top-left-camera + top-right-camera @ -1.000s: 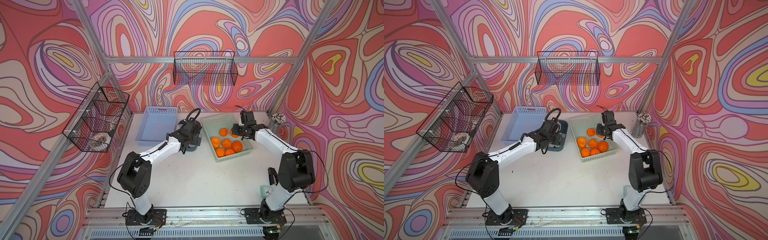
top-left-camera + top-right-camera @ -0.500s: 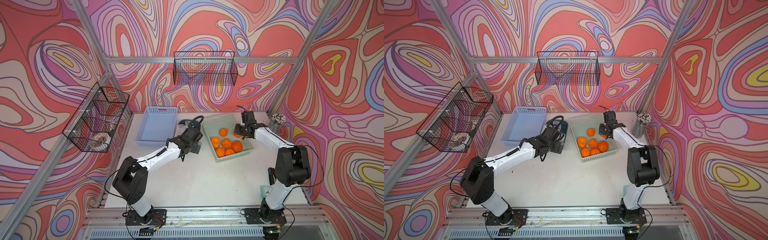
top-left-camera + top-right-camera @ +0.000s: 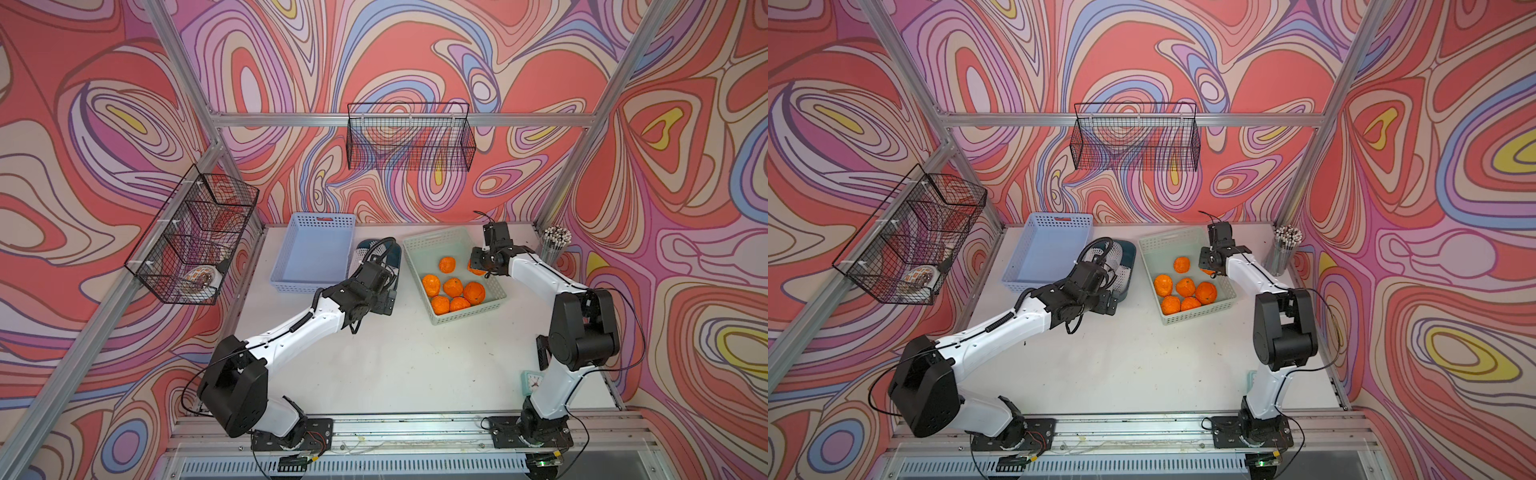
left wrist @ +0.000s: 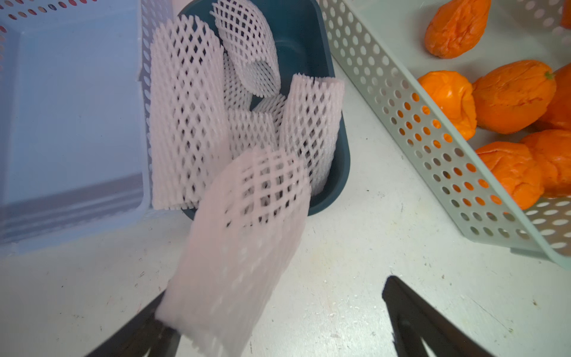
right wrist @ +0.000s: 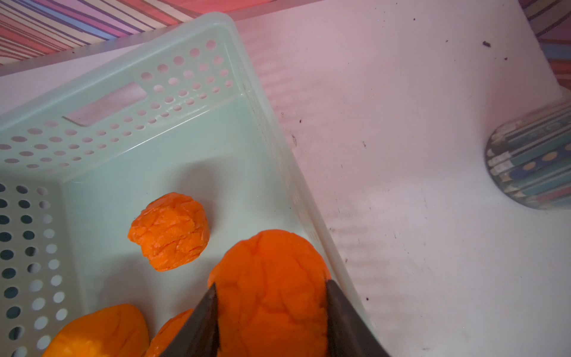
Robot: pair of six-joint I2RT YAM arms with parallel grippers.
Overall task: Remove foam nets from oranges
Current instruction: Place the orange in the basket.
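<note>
Left gripper [image 4: 275, 290] spread wide, loose foam net [image 4: 234, 247] leaning on one finger, other foam nets [image 4: 185, 117] piled in teal tub [image 4: 341, 173] beside blue basket [image 4: 61, 123], right gripper [image 5: 271, 283] clamped on orange [image 5: 268, 262] above green basket [image 5: 185, 77] wall, six oranges [image 3: 452, 286] inside, pencil cup [image 5: 531, 160] near.

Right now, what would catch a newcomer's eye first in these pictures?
The bare oranges clustered in the pale green basket on the right arm's side, with the right gripper shut on another orange over the basket's edge. Next, the white foam nets piled in the dark teal bin beside it, and a blurred net against one finger of the open left gripper.
</note>
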